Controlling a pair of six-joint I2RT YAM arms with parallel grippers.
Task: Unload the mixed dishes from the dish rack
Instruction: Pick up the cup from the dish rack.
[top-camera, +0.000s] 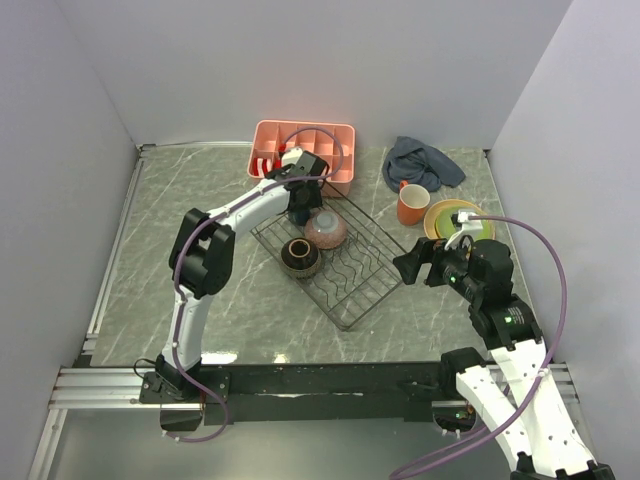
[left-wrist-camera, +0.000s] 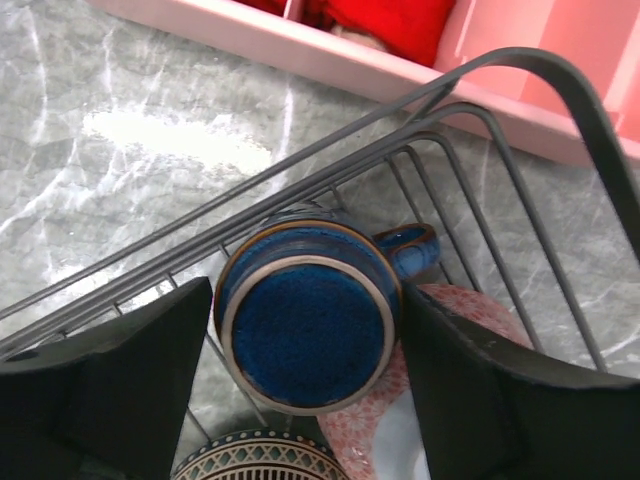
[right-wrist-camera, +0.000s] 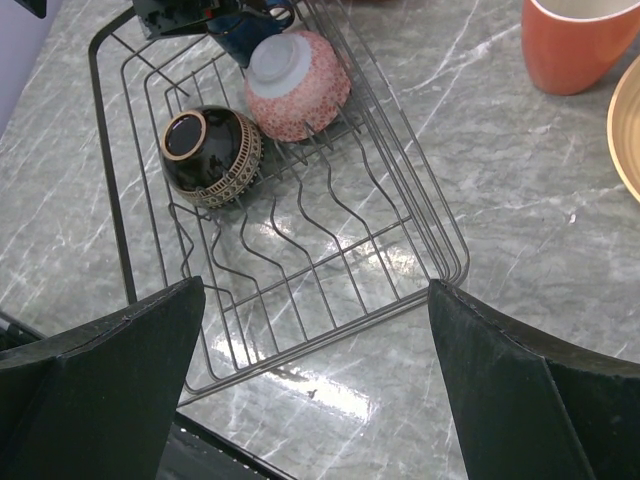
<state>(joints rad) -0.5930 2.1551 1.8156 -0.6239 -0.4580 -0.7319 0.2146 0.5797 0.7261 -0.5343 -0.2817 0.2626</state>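
Right fingers (right-wrist-camera: 110, 380): spread wide, empty, above worktop (top-camera: 200, 300) at near end of dish rack (right-wrist-camera: 111, 170). Dark-brown bowl (right-wrist-camera: 210, 155), then pinkish speckled bowl (right-wrist-camera: 300, 85): base-up in rack. Left fingers (left-wrist-camera: 110, 380): flanking small dark-blue cup (left-wrist-camera: 305, 335), base-up in rack's far corner; contact cannot be told. Orange mug (top-camera: 411, 203), stacked plates (top-camera: 452, 220): on worktop, right of rack. Pink tray (top-camera: 303, 140): beyond rack.

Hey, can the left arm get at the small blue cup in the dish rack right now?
Probably yes: the left hand hangs right above the upturned blue cup, a finger on each side. The pink bowl sits close beside one finger.
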